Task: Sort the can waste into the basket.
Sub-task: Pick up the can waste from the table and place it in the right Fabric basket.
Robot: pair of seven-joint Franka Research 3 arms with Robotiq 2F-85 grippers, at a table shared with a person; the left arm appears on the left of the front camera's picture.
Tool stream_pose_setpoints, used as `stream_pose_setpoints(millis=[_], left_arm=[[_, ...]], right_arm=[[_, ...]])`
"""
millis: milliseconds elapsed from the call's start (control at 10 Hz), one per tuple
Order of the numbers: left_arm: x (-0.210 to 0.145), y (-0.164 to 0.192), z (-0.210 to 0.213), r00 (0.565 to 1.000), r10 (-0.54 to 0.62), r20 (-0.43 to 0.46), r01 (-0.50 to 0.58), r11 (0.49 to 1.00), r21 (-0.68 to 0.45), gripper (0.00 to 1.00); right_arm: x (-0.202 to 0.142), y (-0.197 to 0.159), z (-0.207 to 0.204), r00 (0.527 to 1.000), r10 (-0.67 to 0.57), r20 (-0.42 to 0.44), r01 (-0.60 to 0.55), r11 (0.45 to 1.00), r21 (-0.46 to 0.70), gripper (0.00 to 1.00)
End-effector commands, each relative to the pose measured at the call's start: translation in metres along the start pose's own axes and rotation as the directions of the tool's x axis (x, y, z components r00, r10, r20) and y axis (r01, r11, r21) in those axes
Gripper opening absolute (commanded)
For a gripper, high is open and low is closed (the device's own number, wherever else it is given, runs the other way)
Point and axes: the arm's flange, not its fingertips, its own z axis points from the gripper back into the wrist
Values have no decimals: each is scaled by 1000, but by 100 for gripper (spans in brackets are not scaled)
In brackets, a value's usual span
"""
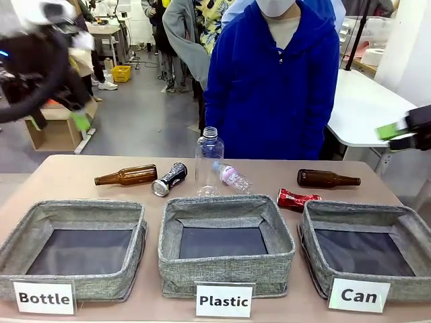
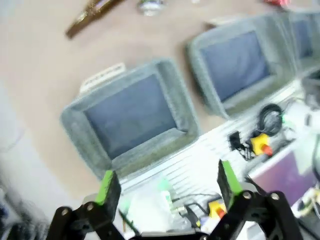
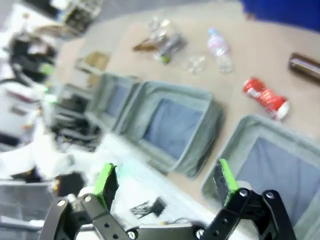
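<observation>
Table (image 1: 67, 176): a tan top carries three grey fabric bins in a row, with bottles and cans behind them.
Person (image 1: 273, 87): in a blue hoodie, stands at the far edge.
Basket (image 3: 225, 155): labelled "Can", dark bottom bare, sits below and ahead of the right jaws, on the side of the wrist picture's right-hand finger.
Left gripper (image 2: 167, 182): raised off the table, jaws spread wide and gripping nothing; the "Bottle" bin (image 2: 182, 105) lies ahead between its fingers.
Right gripper (image 3: 164, 180): raised, jaws fully apart, holding and touching nothing.
Black can (image 1: 170, 180): on its side between a brown bottle (image 1: 126, 176) and an upright clear bottle (image 1: 209, 161), well apart from both jaws.
Red can (image 1: 294, 199): crushed, just beyond the basket's far wall, ahead of the right jaws.
</observation>
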Motion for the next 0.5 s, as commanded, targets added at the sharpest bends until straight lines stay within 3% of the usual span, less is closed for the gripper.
stream_pose_setpoints(millis=[0,100,200,300,400], left_arm=[[-37,56,-30,973,-232,1,183,760,-623,100],[-49,88,-53,984,-180,-4,110,621,-776,100],[-62,95,-67,991,-61,117,132,436,-890,100],[-74,114,-81,971,124,204,156,316,-936,100],[-99,132,-89,929,295,225,149,258,-955,100]], right_arm=[[9,-45,18,941,-311,-136,327,938,117,100],[6,-72,4,886,-389,-252,435,885,164,100],[4,-92,-6,843,-447,-299,509,842,178,100],[8,-113,-8,813,-512,-276,567,803,181,100],[7,-127,-2,801,-546,-245,592,781,197,100]])
